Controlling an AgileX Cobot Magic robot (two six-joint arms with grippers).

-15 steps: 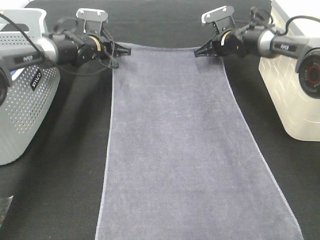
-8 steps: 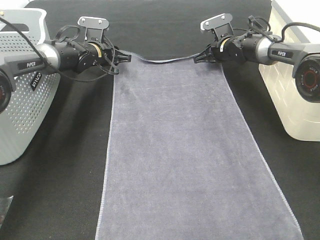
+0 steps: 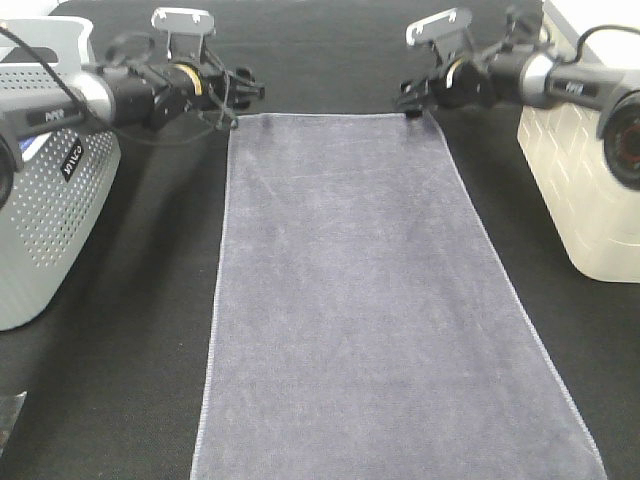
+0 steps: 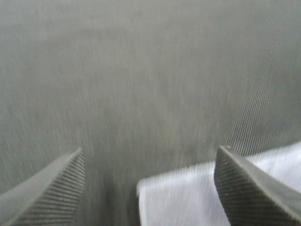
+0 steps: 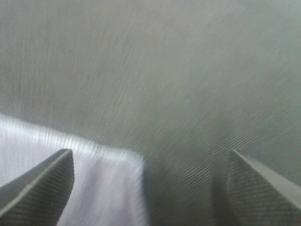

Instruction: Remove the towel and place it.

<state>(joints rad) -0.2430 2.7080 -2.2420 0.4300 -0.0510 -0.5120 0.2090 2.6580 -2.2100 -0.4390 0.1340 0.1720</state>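
On black cloth [image 3: 130, 380], grey-lavender towel [image 3: 370, 310], flat, thin hem

towel [image 3: 385, 300]: we see it flat on the dark surface [image 3: 120, 400] | left gripper [image 3: 243, 97]: jaws apart above one far corner | right gripper [image 3: 408, 98]: jaws apart above the other

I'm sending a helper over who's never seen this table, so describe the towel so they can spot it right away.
On the black tabletop, between the perforated grey basket on the left and the pale bin on the right, the towel lies flat down the middle. It is long, plain grey-lavender, with a thin stitched hem.
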